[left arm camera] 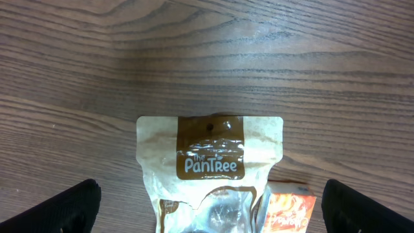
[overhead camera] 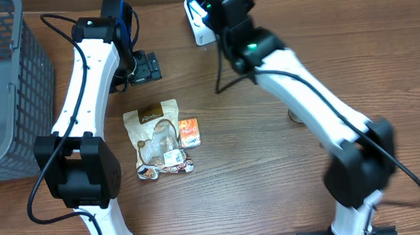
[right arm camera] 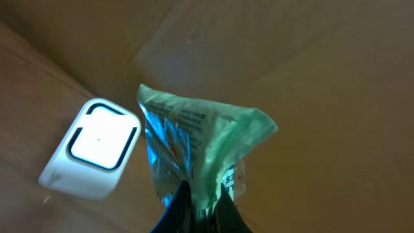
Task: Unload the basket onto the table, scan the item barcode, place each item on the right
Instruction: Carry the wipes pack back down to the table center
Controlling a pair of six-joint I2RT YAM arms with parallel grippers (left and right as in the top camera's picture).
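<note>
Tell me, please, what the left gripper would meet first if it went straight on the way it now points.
Most likely the bare table just beyond the PanTree pouch, whose top lies near the open left gripper's path in its wrist view. Depth is unclear, so it might meet the pouch's top edge instead.

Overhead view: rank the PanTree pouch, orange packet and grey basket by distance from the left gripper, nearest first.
From the left gripper:
1. PanTree pouch, directly below it in frame.
2. orange packet, against the pouch's frame-right edge.
3. grey basket, at the table's far frame-left edge.
</note>
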